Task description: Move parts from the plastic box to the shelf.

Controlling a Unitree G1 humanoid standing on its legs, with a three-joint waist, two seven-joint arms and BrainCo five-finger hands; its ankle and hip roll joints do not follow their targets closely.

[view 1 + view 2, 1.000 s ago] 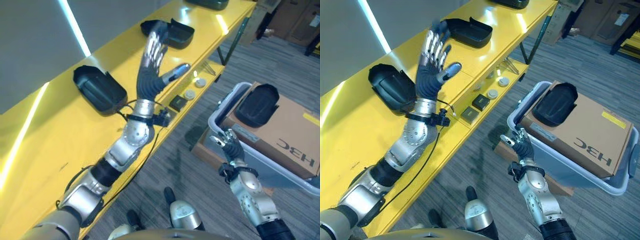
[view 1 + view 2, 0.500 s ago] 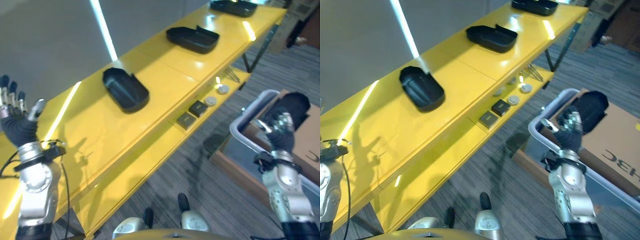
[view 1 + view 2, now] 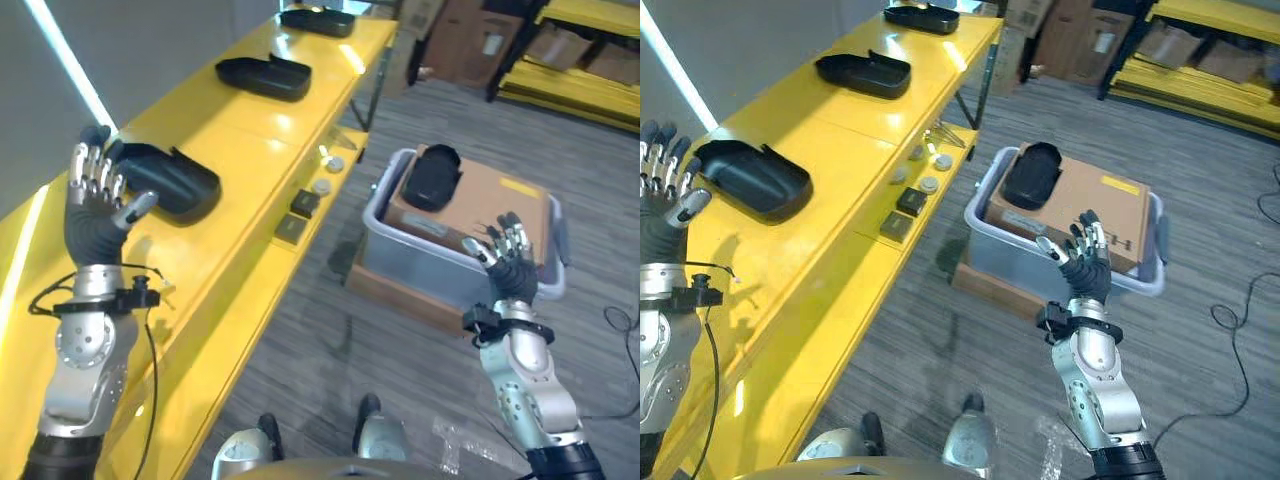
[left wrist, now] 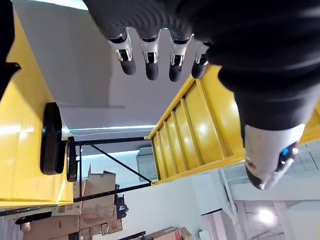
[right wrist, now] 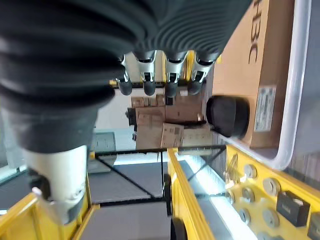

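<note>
— Where's the next part?

— One black part (image 3: 430, 176) lies on top of the carton (image 3: 1080, 205) that sits inside the plastic box (image 3: 985, 250). Its long axis runs roughly away from the robot, toward the far end of the box.

— And the shelf?

— Off to the robot's left. The yellow shelf (image 3: 250, 130) already carries three such parts in a row: a near one (image 3: 165, 180), a middle one (image 3: 262, 76), a far one (image 3: 315, 20).

— Which hand is nearer to the part in the box?

— The right hand (image 3: 508, 262), plainly. It hangs in the air at the near side of the box, fingers (image 3: 1085, 238) spread and straight, holding nothing (its wrist view shows the same, fingertips bare with the part beyond them). The part lies ahead of it and a little to the left, at the left end of the carton's top, not touching.

— The left one?

— The left hand (image 3: 95, 205) is raised over the shelf just beside the near part, splayed wide, also empty, and well apart from the box.

— So the reach falls to the right?

— I'd judge so. It would have to go forward over the box rim and come down along the part's length.
</note>
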